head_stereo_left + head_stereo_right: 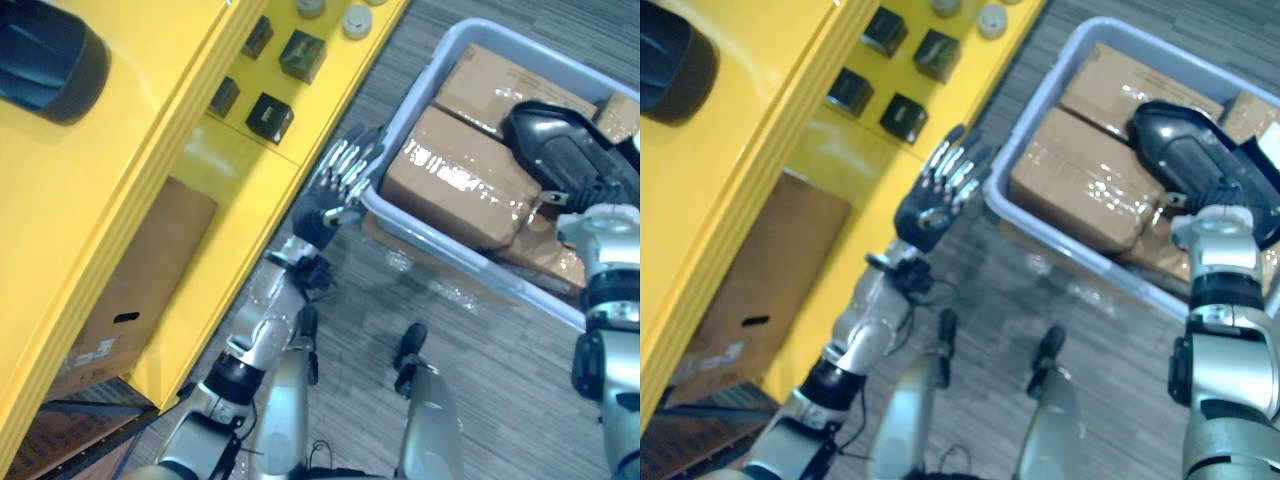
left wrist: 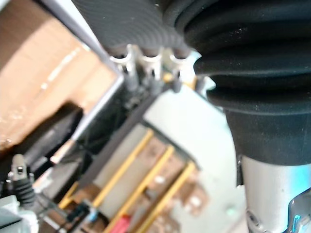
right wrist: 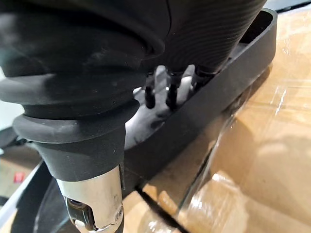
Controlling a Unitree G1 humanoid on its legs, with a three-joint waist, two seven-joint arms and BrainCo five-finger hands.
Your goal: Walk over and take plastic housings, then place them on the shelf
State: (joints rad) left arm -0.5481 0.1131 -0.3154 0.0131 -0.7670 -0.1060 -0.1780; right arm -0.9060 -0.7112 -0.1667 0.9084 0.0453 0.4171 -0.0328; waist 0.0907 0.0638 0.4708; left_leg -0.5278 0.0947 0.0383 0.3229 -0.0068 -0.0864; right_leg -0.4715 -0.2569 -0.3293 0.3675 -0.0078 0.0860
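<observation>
Plastic housing (image 1: 560, 150): black, atop cardboard boxes (image 1: 455, 180) in grey bin (image 1: 412, 105), 2 o'clock. Right hand (image 3: 168, 90) at its wall, grip unclear. Left hand (image 1: 340, 180) open at bin rim. Yellow shelf (image 1: 150, 150), 10 o'clock: lift and placing pending.

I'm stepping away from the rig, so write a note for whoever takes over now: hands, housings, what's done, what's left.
Left hand: open, at the bin's rim, holding nothing.
Right hand: on the black housing that lies on the boxes in the bin; grip unclear.
Done: the walk to the bin. A similar black item lies on top of the yellow shelf.
Left: lift the housing and place it on the shelf.
</observation>
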